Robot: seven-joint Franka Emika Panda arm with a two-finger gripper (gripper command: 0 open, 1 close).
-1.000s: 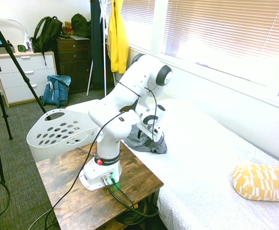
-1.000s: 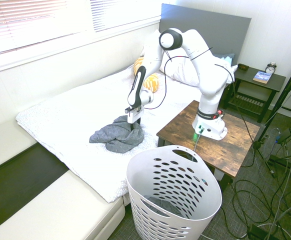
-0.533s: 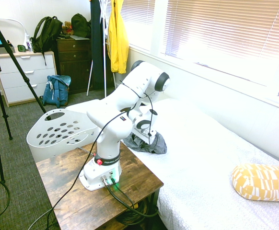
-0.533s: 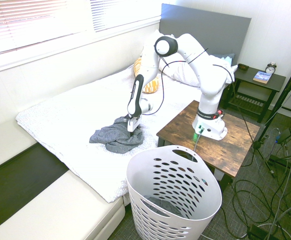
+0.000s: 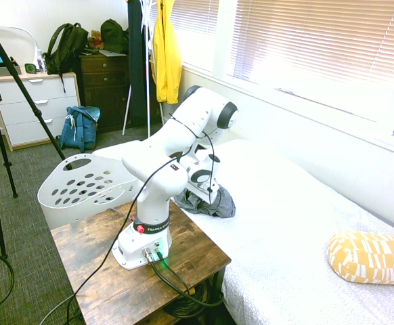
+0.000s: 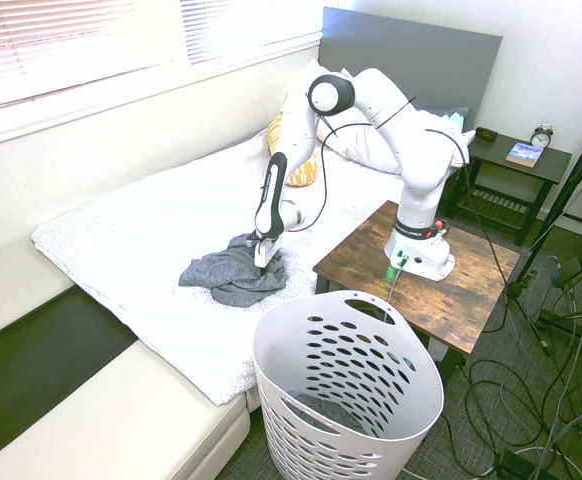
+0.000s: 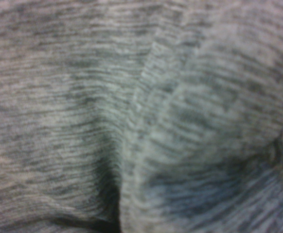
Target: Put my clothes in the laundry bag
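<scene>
Gripper (image 6: 261, 266) is sunk into soft, heathered grey clothes (image 6: 223, 276) near the bed edge (image 6: 186, 352); jaw state cannot be told. Perforated white plastic laundry bag (image 6: 343, 400) stands apart, beyond that edge.

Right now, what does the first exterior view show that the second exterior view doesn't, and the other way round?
Only the first shows the yellow jacket, blue backpack and dark dresser. Only the second shows the grey headboard, the nightstand and a dark item lying inside the laundry basket. Both show the gripper down in the grey garment on the bed, plus the basket and the yellow pillow.
</scene>
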